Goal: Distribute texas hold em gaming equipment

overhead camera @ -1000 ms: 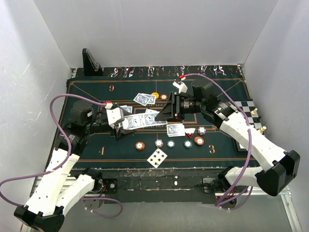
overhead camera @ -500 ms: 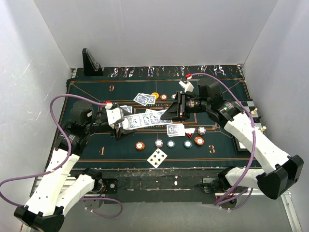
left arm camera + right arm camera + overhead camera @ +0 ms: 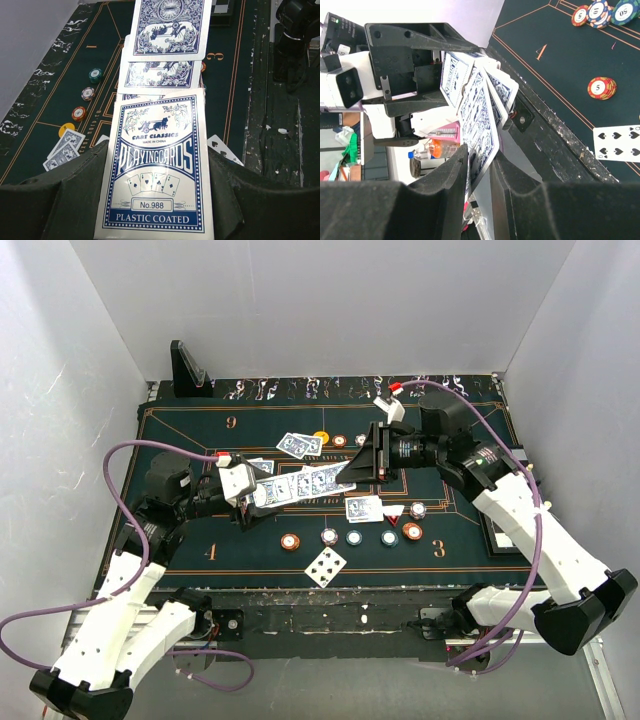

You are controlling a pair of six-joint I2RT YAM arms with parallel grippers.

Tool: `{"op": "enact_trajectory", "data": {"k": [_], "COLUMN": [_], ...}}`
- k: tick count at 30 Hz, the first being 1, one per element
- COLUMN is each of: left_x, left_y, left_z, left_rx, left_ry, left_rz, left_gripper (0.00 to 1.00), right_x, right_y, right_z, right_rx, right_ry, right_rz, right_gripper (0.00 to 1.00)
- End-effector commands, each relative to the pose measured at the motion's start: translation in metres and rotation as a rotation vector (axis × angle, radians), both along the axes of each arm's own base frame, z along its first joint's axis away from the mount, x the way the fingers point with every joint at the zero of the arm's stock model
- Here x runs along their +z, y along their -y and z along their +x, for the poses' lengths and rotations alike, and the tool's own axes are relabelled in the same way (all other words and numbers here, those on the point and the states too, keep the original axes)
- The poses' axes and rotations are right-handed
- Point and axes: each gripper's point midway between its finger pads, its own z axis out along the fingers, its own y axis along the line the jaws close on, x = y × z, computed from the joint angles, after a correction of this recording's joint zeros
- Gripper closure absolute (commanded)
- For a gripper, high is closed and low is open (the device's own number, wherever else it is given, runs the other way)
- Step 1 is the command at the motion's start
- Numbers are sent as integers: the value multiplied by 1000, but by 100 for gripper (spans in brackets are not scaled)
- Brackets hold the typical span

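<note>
Clamps deck (image 3: 157, 165) in left gripper (image 3: 247, 502), fanned out rightward; pinches fan's right-end card (image 3: 479, 125) in right gripper (image 3: 479, 172); calls for a pull straight right, along the fan.

**Tally from the console: chips, cards, box**

I count ten small round poker chips (image 3: 354, 537). Six lie on the near side of the right gripper (image 3: 341, 480). One of these, the orange-rimmed chip (image 3: 601, 87), may be a short stack.

Four more sit on that gripper's far side, and I see them best from the left wrist: a yellow chip (image 3: 66, 130), an orange chip (image 3: 78, 113), a white-pink chip (image 3: 88, 93) and a teal chip (image 3: 95, 75).

One blue-and-white cardboard card box (image 3: 157, 175) is in the left gripper (image 3: 258, 497). At least three blue-backed playing cards (image 3: 160, 75) fan out beyond its fingertips.

Loose, apart from both grippers, I count at least five face-down cards (image 3: 364, 508) and one face-up spade card (image 3: 326, 567). There is one black wedge-shaped stand (image 3: 188, 368).
</note>
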Motion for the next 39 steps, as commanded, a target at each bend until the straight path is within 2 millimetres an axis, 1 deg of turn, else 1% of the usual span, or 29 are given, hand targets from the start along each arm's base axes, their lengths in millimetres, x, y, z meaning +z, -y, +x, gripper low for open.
{"op": "enact_trajectory", "data": {"k": [1, 8, 14, 16, 19, 24, 30, 32, 33, 35, 37, 38, 39], "left_x": [10, 10, 12, 12, 11, 11, 9, 9, 9, 8, 9, 10, 11], "left_y": [0, 0, 0, 0, -1, -1, -2, -2, -2, -2, -2, -3, -3], "left_z": [4, 4, 3, 3, 3, 3, 3, 2, 2, 2, 1, 1, 0], "left_rx": [17, 16, 17, 15, 20, 21, 23, 23, 24, 23, 23, 23, 23], "left_ry": [42, 41, 43, 44, 42, 43, 45, 45, 45, 42, 42, 44, 49], "left_rz": [-25, -26, -31, -31, -30, -28, -23, -23, -23, -22, -22, -23, -23], "left_gripper": [100, 100, 100, 100, 100, 100, 100, 100, 100, 100, 100, 100, 100], "right_x": [24, 30, 15, 13, 20, 45, 68, 73, 76, 80, 80, 78, 70], "right_y": [6, 12, 13, 15, 17, 20, 23, 28, 31, 42, 51, 54, 57], "right_z": [-10, -8, -5, -4, -3, -2, -2, 3, 10, 27, 46, 57, 68], "right_rx": [32, 17, 20, 14, 1, -8, -3, -30, -53, -127, -200, -230, -258], "right_ry": [65, 85, 75, 82, 109, 155, 197, 220, 234, 259, 302, 317, 321], "right_rz": [29, 20, -28, -48, -46, -14, 15, 10, 1, -20, -68, -102, -153], "right_gripper": [69, 71, 70, 70, 72, 87, 96, 98, 99, 99, 99, 99, 99]}}
